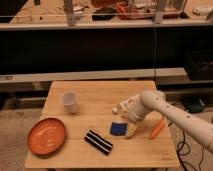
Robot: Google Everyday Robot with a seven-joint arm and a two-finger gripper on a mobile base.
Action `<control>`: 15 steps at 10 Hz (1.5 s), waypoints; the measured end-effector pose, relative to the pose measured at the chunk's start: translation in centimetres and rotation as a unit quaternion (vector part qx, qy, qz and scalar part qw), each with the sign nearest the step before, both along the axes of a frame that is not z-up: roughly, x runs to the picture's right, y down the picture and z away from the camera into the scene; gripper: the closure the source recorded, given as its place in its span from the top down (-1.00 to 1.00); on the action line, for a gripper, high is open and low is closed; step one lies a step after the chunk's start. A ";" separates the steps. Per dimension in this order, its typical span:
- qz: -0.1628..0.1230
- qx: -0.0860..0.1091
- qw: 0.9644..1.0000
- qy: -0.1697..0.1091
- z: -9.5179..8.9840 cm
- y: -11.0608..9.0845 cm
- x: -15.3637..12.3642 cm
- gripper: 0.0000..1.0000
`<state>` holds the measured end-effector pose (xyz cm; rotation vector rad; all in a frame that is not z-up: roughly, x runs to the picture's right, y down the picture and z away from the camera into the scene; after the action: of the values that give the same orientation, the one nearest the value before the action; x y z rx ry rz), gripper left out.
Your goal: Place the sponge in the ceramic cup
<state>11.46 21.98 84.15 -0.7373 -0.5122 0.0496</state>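
The blue sponge [118, 128] lies flat on the wooden table [90, 117], right of centre. My gripper [131, 129] hangs at the end of the white arm, which reaches in from the right. It is low over the table, right against the sponge's right edge. The white ceramic cup [69, 101] stands upright at the back left of the table, well apart from sponge and gripper.
A black-and-white striped block [98, 141] lies in front of the sponge, to its left. An orange plate [46, 136] sits at the front left. An orange carrot-like object [156, 129] lies right of the gripper, and a small white object [119, 107] behind it. Dark shelving stands behind the table.
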 end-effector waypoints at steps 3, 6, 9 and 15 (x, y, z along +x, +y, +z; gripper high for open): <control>-0.004 -0.001 1.000 -0.005 0.1 0.1 -0.2 0.60; -0.007 -0.001 1.000 -0.010 0.1 0.1 -0.5 0.53; -0.008 0.000 1.000 -0.015 0.0 0.2 -0.6 0.55; -0.015 0.001 1.000 -0.027 -0.3 0.1 -0.8 -0.09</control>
<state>10.65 22.10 83.89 -0.7449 -0.5531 0.0016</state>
